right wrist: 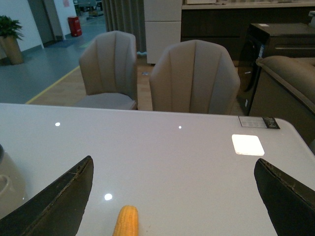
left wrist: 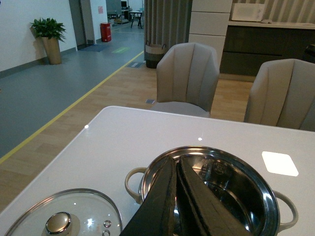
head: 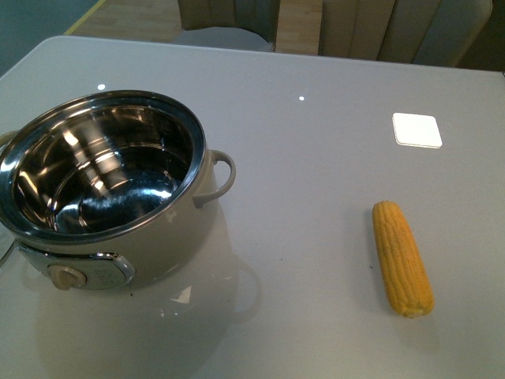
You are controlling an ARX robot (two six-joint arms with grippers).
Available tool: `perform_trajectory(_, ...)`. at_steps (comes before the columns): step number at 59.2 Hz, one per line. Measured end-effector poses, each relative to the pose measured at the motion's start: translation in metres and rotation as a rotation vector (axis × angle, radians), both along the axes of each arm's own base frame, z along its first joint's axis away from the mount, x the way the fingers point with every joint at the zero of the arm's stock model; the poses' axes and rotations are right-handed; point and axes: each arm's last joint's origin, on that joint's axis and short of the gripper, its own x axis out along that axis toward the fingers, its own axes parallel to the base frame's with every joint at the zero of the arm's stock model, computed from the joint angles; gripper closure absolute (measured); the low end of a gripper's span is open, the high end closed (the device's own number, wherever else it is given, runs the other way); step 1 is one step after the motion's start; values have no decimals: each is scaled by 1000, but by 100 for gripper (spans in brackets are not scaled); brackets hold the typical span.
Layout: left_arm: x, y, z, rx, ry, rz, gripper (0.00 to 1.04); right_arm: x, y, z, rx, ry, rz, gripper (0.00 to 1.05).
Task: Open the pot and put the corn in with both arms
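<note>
Toward the grey bench's [head: 316,158] front-left corner stands the large round cream-white electric pot [head: 170,237], steel-lined and uncovered; its round glass lid [left wrist: 88,206] lies flat nearby. The black left end effector [left wrist: 175,160] hangs high, short of the pot, fingers closed on nothing. The husked yellow corn cob [head: 402,259] lies front-right, well apart; the black right end effector [right wrist: 172,160] near it gapes wide. Beige chairs [right wrist: 194,76] stand beyond the far edge.

The pot [head: 177,237] is running off the front view's left edge, one handle barely peeking in. At the left wrist, the left hand [left wrist: 175,160] is covering the middle of the pot's bowl, and the glass lid [left wrist: 93,211] is getting clipped by the edge. At the right wrist, only one end of the corn [right wrist: 126,222] is showing.
</note>
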Motion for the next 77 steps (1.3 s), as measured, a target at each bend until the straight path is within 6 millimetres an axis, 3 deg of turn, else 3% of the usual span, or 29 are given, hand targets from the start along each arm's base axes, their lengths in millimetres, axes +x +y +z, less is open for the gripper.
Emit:
perform_trajectory(12,0,0,0,-1,-2,0,101,0,0,0,0,0,0,9)
perform_trajectory(31,0,0,0,0,-2,0,45,0,0,-1,3,13,0,9)
perform_trajectory(39,0,0,0,0,-2,-1,22,5,1,-3,196,555,-60,9)
perform_trajectory(45,0,0,0,0,-2,0,6,15,3,-15,231,699,-98,9)
perform_trajectory(59,0,0,0,0,-2,0,7,52,17,-31,226,753,-103,9)
perform_trajectory(77,0,0,0,0,-2,0,7,104,52,-71,96,872,27,9)
